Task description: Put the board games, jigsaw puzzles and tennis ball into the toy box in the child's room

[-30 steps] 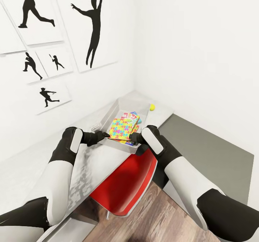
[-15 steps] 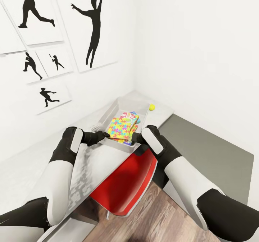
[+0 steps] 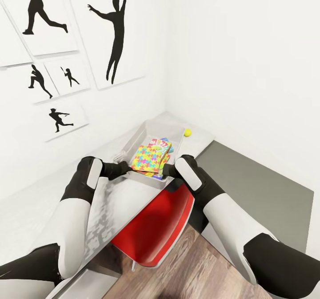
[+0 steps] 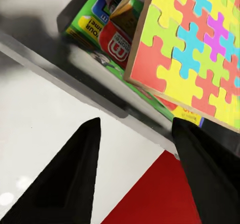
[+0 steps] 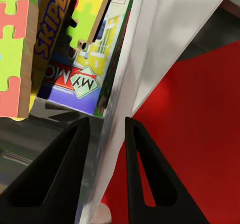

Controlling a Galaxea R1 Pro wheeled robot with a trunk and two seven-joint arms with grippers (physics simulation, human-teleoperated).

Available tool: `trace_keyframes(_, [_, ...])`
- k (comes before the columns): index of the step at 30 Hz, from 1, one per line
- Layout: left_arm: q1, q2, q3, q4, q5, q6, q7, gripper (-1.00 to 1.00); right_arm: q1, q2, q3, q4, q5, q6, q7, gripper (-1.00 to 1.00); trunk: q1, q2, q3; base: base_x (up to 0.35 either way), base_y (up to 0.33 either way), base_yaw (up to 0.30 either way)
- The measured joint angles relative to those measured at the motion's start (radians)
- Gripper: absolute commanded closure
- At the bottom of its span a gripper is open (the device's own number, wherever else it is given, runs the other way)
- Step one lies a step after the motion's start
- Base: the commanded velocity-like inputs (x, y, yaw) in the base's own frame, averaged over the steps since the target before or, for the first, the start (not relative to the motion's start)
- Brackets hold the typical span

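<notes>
The light-grey toy box [image 3: 133, 141] lies on the white table [image 3: 120, 201] near the room's corner. Inside it a jigsaw puzzle [image 3: 149, 157] rests on top of printed board games [image 3: 163, 144]. A yellow tennis ball [image 3: 187, 132] sits on the table just beyond the box. My right gripper [image 3: 165, 171] is at the box's near right corner, and in the right wrist view its fingers [image 5: 75, 149] close astride the box wall [image 5: 150, 49]. My left gripper [image 3: 128, 169] is open at the box's near left side, over bare tabletop [image 4: 40, 129], beside the puzzle [image 4: 195, 49] and a green-edged game [image 4: 105, 29].
A red chair [image 3: 155, 228] is tucked under the table right below my grippers. A low cabinet with a dark grey top [image 3: 258, 188] runs along the right wall. Silhouette posters hang on the left wall, and wooden floor shows in front.
The toy box with its contents has hardly moved on the table. My left gripper has drawn slightly back from it. The ball has stayed put.
</notes>
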State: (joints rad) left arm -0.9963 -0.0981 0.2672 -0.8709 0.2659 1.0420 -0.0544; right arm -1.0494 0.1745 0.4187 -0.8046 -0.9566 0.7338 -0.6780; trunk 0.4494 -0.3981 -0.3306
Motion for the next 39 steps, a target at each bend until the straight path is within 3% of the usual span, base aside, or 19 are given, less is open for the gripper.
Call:
trace_keyframes(7, [0.000, 0.003, 0.000, 0.000, -0.030, 0.000, 0.002, 1.00, 0.000, 0.000, -0.001, 0.000, 0.003, -0.002, -0.002, 1.00, 0.000, 0.000, 0.000, 0.000, 0.000, 0.000])
trace_keyframes(39, [0.000, 0.003, 0.006, 0.000, -0.023, 0.000, 0.000, 1.00, 0.000, 0.000, -0.001, -0.001, 0.004, -0.003, -0.002, 1.00, 0.000, 0.000, 0.000, 0.000, 0.000, 0.000])
